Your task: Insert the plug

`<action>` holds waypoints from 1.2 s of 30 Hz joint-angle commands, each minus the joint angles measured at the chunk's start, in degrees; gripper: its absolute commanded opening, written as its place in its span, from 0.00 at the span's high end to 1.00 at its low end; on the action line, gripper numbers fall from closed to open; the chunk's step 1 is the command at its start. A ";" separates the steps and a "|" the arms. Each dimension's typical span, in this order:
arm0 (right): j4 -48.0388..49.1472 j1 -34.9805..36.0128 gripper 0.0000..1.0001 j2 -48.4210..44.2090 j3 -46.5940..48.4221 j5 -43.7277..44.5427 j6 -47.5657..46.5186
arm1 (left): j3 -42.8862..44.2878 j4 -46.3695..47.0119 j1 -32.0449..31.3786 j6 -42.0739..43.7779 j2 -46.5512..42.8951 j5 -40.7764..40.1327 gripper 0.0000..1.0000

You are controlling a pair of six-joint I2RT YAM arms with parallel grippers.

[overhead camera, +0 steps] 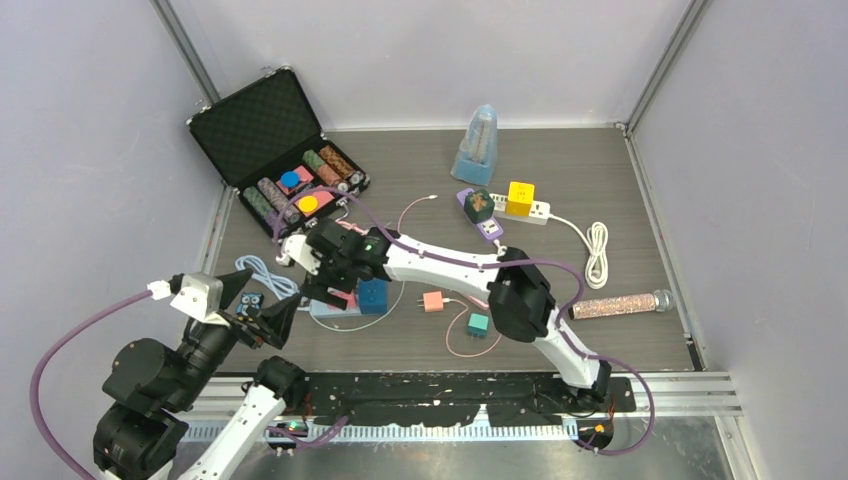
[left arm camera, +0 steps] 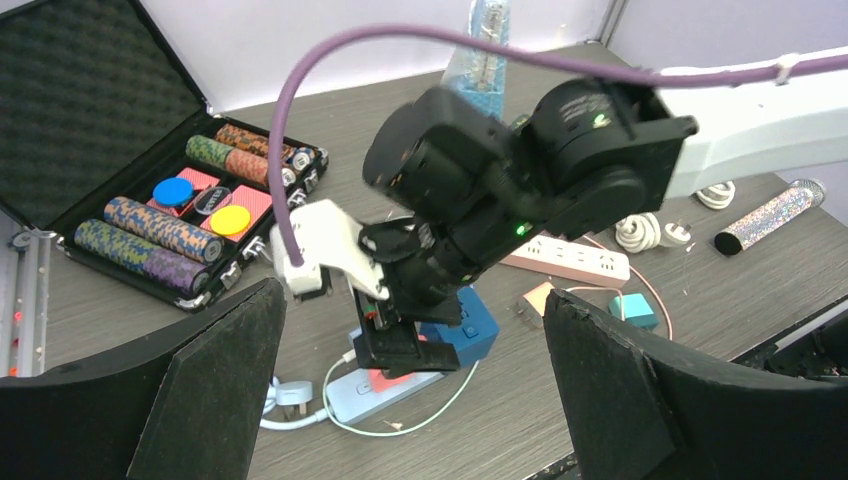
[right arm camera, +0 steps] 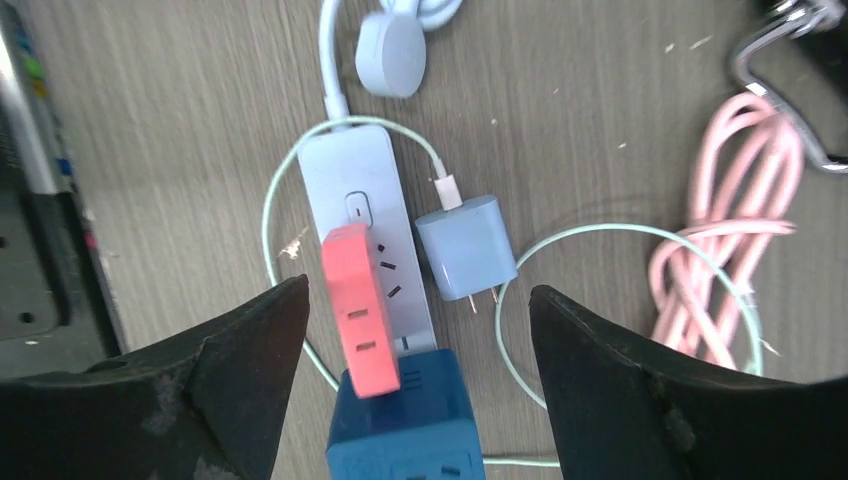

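A light-blue power strip [right arm camera: 360, 190] lies on the table with a dark blue cube adapter [right arm camera: 405, 420] on its right end. A red plug [right arm camera: 358, 305] stands on the strip's left side, slightly skewed; its prongs are hidden. A light-blue charger [right arm camera: 465, 245] lies loose beside the strip, prongs showing. My right gripper [right arm camera: 418, 300] is open just above the red plug, fingers wide on either side, not touching it. In the top view the right gripper [overhead camera: 335, 285] is over the strip [overhead camera: 335, 312]. My left gripper [overhead camera: 258, 305] is open and empty at the front left.
An open poker-chip case [overhead camera: 270, 130] stands at the back left. A white power strip with a yellow cube [overhead camera: 530, 208], a metronome [overhead camera: 477, 145], a glitter microphone [overhead camera: 620, 304], pink [overhead camera: 433, 301] and teal [overhead camera: 478, 324] chargers and a pink cable [right arm camera: 745, 220] lie around.
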 commanded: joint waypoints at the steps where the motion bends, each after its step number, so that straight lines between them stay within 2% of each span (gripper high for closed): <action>1: 4.27 -0.07 0.14 -9.50 0.11 -2.15 2.74 | 1.58 3.00 0.02 -0.65 0.21 1.17 0.00; 5: 4.24 -0.05 0.10 -14.04 -3.52 0.77 5.93 | 1.08 3.86 0.03 -1.58 1.15 2.87 0.00; 11: 5.65 -0.10 0.10 -24.92 -17.39 15.13 14.99 | -1.62 7.46 0.02 -3.82 1.88 4.72 0.00; 14: 6.75 -0.80 0.16 -31.14 -24.06 25.12 24.40 | -3.86 10.15 0.02 -5.48 2.52 6.14 0.00; 18: 5.88 -3.13 0.25 -36.36 -35.00 31.51 37.50 | -8.05 14.83 0.02 -8.86 3.77 8.37 0.00; 21: 6.43 -6.17 0.28 -39.89 -43.69 31.91 47.77 | -11.82 19.27 0.05 -10.96 4.82 10.07 0.00; 25: 8.61 -9.06 0.29 -43.63 -52.58 29.98 54.55 | -15.59 23.02 0.02 -12.99 6.48 11.79 0.00; 36: 8.11 -13.42 0.24 -46.89 -61.34 27.33 63.92 | -20.42 28.84 0.02 -15.72 10.85 16.30 0.01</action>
